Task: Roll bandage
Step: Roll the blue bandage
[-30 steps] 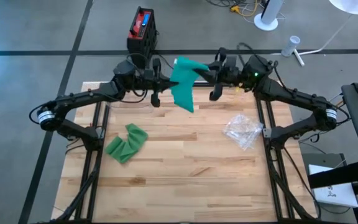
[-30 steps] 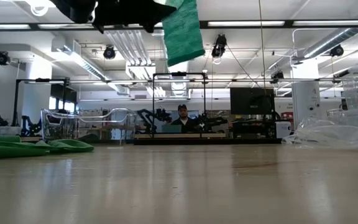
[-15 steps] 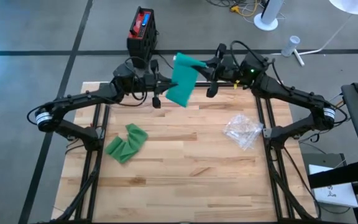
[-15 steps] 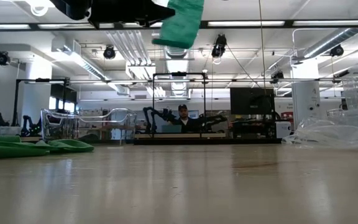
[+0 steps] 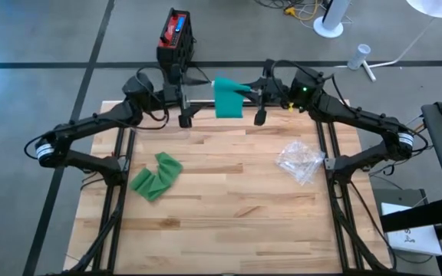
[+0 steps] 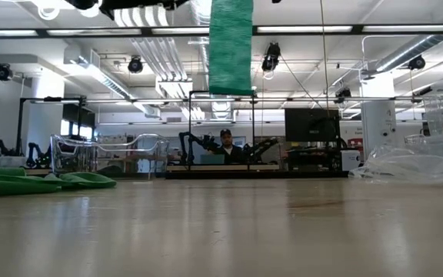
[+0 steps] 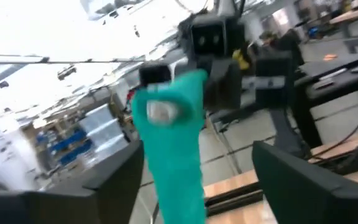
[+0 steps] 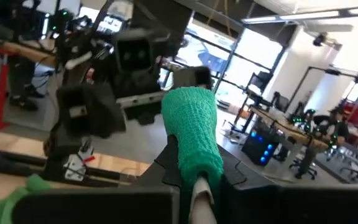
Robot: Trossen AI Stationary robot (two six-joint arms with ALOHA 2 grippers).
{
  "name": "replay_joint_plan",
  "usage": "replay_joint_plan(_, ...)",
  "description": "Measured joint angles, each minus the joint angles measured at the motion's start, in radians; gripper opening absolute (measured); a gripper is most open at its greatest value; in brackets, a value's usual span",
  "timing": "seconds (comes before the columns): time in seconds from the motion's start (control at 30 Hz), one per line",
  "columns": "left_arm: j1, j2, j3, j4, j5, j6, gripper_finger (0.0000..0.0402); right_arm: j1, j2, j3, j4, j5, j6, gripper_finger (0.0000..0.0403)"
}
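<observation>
1. Two arms meet high over the far edge of the worktop (image 5: 229,199) in the high view. The right hand (image 5: 258,92) is closed on the green bandage (image 5: 229,98); the left hand (image 5: 194,100) points at it and is open. A second green bandage (image 5: 156,175) and a plastic wrapper (image 5: 301,161) lie on the wood.
2. Low view: the bandage (image 6: 231,46) hangs straight down, well above the worktop. A second ago it swung slanted.
3. Left wrist view: the strip (image 7: 174,149) hangs in front of the dark fingers (image 7: 114,180).
4. Right wrist view: the fingers (image 8: 197,186) pinch the upper end of the bandage (image 8: 192,124).
5. To roll well, it seems best to keep the strip tight and its edges in line.
</observation>
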Motion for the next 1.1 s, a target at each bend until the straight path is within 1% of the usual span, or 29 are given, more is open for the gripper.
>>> replay_joint_plan(0.1, -0.009, 0.005, 0.05, -0.034, 0.025, 0.018, 0.0306, 0.0, 0.009, -0.001, -0.011, -0.019, -0.02, 0.0024)
replay_joint_plan(0.2, -0.017, 0.033, 0.108, -0.081, 0.027, 0.031, 0.0305, -0.002, 0.01, -0.003, -0.022, -0.062, -0.023, 0.0025)
replay_joint_plan(0.37, -0.024, 0.107, 0.208, -0.176, 0.064, 0.024, 0.0291, 0.001, 0.014, -0.003, -0.013, -0.067, -0.036, 0.0022)
replay_joint_plan(0.57, -0.024, 0.181, 0.305, -0.244, 0.063, 0.001, 0.0263, 0.001, 0.013, -0.003, -0.016, -0.084, -0.014, 0.0023)
replay_joint_plan(0.67, -0.024, 0.195, 0.34, -0.309, 0.064, -0.002, 0.0228, 0.0, 0.013, -0.003, -0.015, -0.086, -0.01, 0.0022)
replay_joint_plan(0.73, -0.024, 0.199, 0.36, -0.353, 0.073, -0.002, 0.019, 0.0, 0.013, -0.003, -0.014, -0.087, -0.01, 0.0022)
replay_joint_plan(0.8, -0.024, 0.202, 0.379, -0.391, 0.077, 0.001, 0.014, 0.0, 0.014, -0.003, -0.004, -0.087, -0.01, 0.0023)
replay_joint_plan(0.9, -0.024, 0.202, 0.391, -0.402, 0.079, -0.002, 0.0051, 0.001, 0.014, -0.023, 0.049, -0.089, -0.002, 0.0021)
replay_joint_plan(0.93, -0.024, 0.201, 0.392, -0.403, 0.079, -0.003, 0.0029, 0.0, 0.014, -0.033, 0.072, -0.093, 0.002, 0.0021)
replay_joint_plan(0.97, -0.024, 0.199, 0.392, -0.402, 0.078, -0.008, 0.002, -0.001, 0.014, -0.046, 0.1, -0.103, 0.008, 0.0021)
replay_joint_plan(1.0, -0.025, 0.196, 0.392, -0.401, 0.078, -0.014, 0.0021, -0.001, 0.014, -0.061, 0.135, -0.107, 0.015, 0.0021)
replay_joint_plan(1.1, -0.025, 0.192, 0.39, -0.384, 0.079, -0.049, 0.0037, 0.0, 0.013, -0.093, 0.208, -0.108, 0.028, 0.0021)
